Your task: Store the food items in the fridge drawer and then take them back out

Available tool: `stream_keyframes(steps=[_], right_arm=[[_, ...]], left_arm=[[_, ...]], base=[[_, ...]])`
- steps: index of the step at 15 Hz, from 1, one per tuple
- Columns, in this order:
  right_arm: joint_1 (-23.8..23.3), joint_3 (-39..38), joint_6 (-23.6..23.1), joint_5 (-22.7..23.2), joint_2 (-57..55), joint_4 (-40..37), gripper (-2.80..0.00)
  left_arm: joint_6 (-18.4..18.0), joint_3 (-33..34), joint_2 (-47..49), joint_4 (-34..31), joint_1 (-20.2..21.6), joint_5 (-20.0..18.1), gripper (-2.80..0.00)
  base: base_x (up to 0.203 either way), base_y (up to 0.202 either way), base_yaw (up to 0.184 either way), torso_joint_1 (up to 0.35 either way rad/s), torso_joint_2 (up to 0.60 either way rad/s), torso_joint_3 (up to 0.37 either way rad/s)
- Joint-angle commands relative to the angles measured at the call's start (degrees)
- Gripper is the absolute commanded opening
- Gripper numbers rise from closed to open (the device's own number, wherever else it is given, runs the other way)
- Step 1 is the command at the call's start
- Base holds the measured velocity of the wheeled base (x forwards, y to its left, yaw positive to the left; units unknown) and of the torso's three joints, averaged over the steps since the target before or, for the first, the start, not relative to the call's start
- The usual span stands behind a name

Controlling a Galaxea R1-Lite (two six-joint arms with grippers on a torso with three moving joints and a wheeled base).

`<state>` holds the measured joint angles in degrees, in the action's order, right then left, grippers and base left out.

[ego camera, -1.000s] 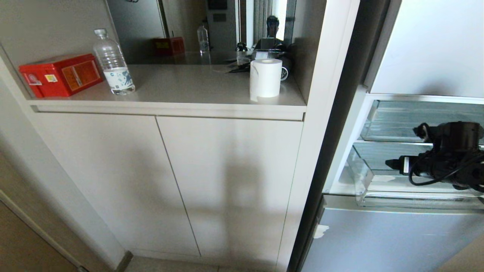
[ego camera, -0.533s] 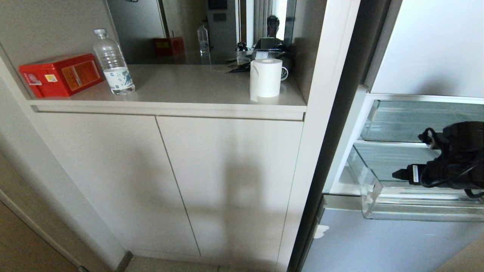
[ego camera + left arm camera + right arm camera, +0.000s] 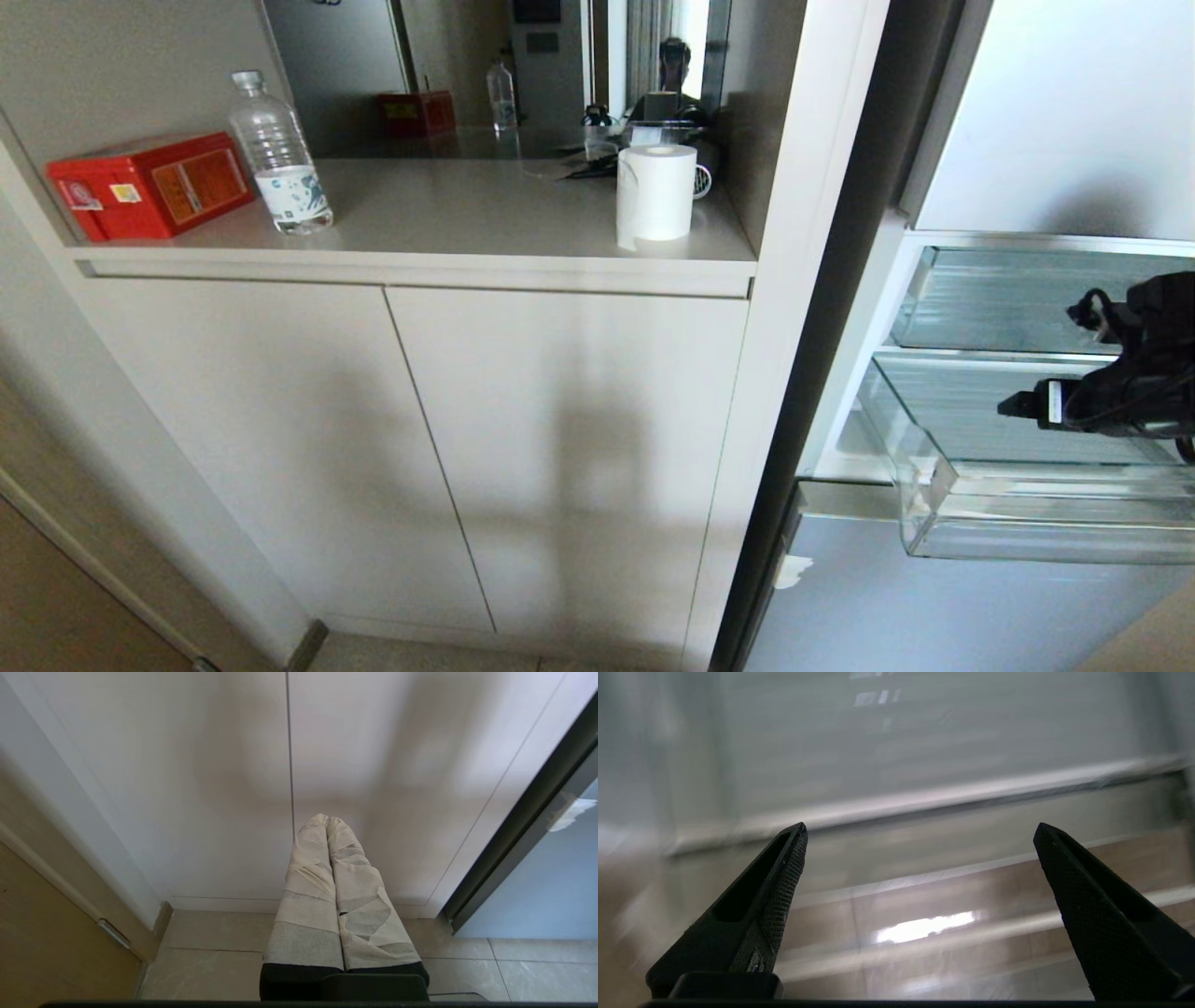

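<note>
At the right edge of the head view our right gripper [image 3: 920, 830] hangs over the fridge drawer [image 3: 1046, 537], its jaws spread wide and holding nothing. In the right wrist view the two black fingertips [image 3: 791, 858] stand well apart, with only blurred clear plastic beyond them. The drawer sits at lower right of the head view, pulled out past the fridge front, below the shallower upper drawer [image 3: 990, 299]. Our left gripper [image 3: 327, 823] is parked low before the white cabinet doors [image 3: 420, 448], its taped jaws pressed together on nothing.

We see no food items in any view; what shows of the drawer floor is bare, and the part under the arm is hidden.

We judge the drawer to be stiff, light and slick: hard clear plastic that slides on its runners and could slip between smooth jaws. The thick front lip looks like the best place to hold, near its middle so the drawer does not skew. Its long axis runs left to right across the picture, parallel to the fridge front; its open top faces up and its front lip points out toward us.

On the counter [image 3: 448, 224] at upper left stand a red box [image 3: 149, 185], a water bottle [image 3: 278, 154] and a paper roll [image 3: 655, 194].
</note>
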<state>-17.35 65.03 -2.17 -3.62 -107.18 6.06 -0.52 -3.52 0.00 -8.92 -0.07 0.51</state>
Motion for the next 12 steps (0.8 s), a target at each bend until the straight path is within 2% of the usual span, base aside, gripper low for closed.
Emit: stream_keyframes(steps=[1,3,8,12], right_arm=[[-2.9,3.7,-0.4,0.2,-4.3,-0.1,0.0],[-5.2,4.0,-1.3,1.6,-4.4,-1.0,0.0],[-9.7,9.6,-2.7,5.7,-4.3,-11.0,0.0],[-10.7,9.3,-3.3,6.0,-3.6,-11.4,0.0]], left_arm=[[0.0,0.0,0.1,-0.1,0.0,0.0,-2.8],[0.0,0.0,0.1,0.0,0.0,0.0,-2.8],[0.0,0.0,0.1,0.0,0.0,0.0,-2.8],[0.0,0.0,0.1,0.0,0.0,0.0,-2.8]], base=[[0.0,0.0,0.0,0.0,0.0,0.0],[0.0,0.0,0.0,0.0,0.0,0.0],[0.0,0.0,0.0,0.0,0.0,0.0],[0.0,0.0,0.0,0.0,0.0,0.0]])
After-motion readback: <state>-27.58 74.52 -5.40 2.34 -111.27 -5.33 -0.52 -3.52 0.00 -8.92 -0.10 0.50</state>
